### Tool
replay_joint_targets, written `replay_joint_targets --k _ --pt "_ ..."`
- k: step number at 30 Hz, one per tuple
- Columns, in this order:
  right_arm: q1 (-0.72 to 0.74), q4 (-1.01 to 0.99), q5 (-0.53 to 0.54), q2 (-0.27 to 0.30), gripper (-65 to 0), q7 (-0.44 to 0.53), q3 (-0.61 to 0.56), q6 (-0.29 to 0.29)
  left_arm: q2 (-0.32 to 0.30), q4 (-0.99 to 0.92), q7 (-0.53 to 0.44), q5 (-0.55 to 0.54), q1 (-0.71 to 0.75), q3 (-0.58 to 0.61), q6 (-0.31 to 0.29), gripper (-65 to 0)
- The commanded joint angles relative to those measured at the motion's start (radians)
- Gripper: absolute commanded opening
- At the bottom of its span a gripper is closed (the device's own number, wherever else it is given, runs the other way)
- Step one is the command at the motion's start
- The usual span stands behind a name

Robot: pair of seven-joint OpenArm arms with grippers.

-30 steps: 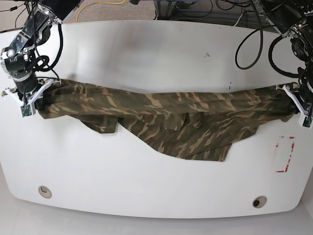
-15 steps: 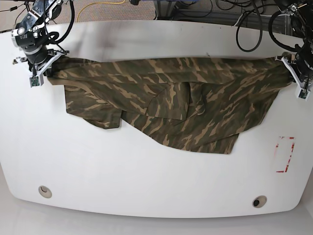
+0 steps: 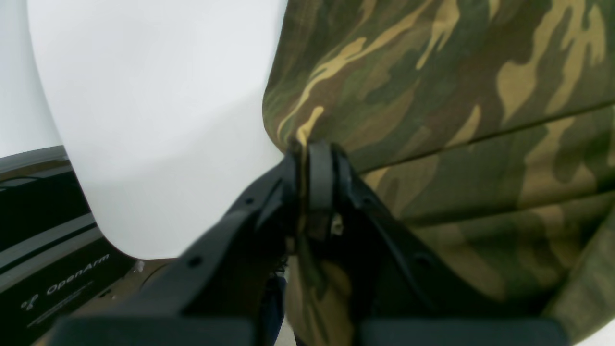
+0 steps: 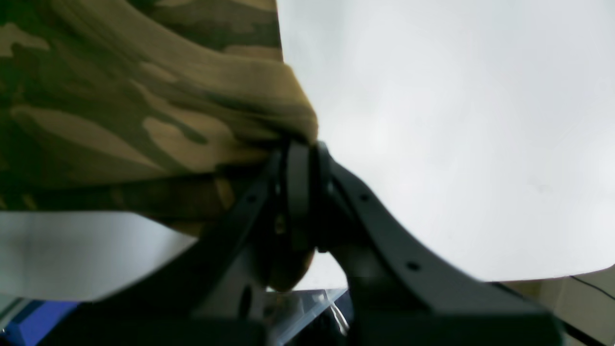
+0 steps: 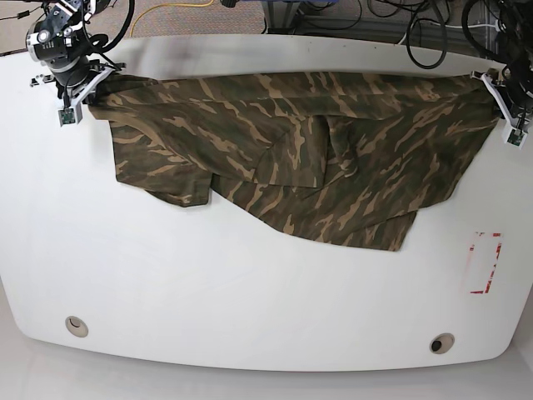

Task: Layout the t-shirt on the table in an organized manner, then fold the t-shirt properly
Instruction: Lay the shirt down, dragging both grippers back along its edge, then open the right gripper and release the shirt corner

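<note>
The camouflage t-shirt (image 5: 300, 150) is stretched wide across the far half of the white table (image 5: 250, 292), with folds and a bunched flap near its middle. In the base view my right gripper (image 5: 83, 90) is at the far left, shut on the t-shirt's left corner. At the far right, my left gripper (image 5: 497, 93) is shut on the opposite corner. The left wrist view shows black fingers (image 3: 319, 182) pinching the cloth (image 3: 456, 96). The right wrist view shows the other gripper (image 4: 300, 163) clamped on a bunched edge of cloth (image 4: 144, 96).
A red-outlined rectangle mark (image 5: 485, 262) lies at the right side of the table. Two round grommets (image 5: 76, 325) (image 5: 440, 342) sit near the front edge. Cables (image 5: 433, 33) hang behind the far edge.
Both grippers have pulled the t-shirt's top edge away toward the far side of the table. The cloth has spread out from a narrow bunched band into a wider sheet.
</note>
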Motion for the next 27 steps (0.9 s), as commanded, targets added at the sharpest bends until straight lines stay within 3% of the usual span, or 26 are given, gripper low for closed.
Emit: replay_joint_targets --k 1,9,18,27 --pt "-0.014 0.017 -0.037 0.022 -65.0 0.01 0.008 -0.017 -0.027 0.015 -0.02 0.038 0.02 -0.014 0.006 -65.0" --pt "-0.029 0.016 -0.037 0.011 -63.6 0.007 0.006 -0.017 -0.038 0.013 -0.052 0.039 0.069 -0.011 0.006 -65.0" --pt "-0.063 0.016 -0.034 -0.015 -40.9 0.007 0.005 -0.017 -0.038 0.013 -0.05 0.039 0.081 -0.013 0.006 -65.0" --pt "-0.102 0.017 -0.033 -0.015 -36.8 0.007 0.005 -0.017 -0.038 0.013 -0.052 0.039 0.083 -0.013 0.006 -65.0"
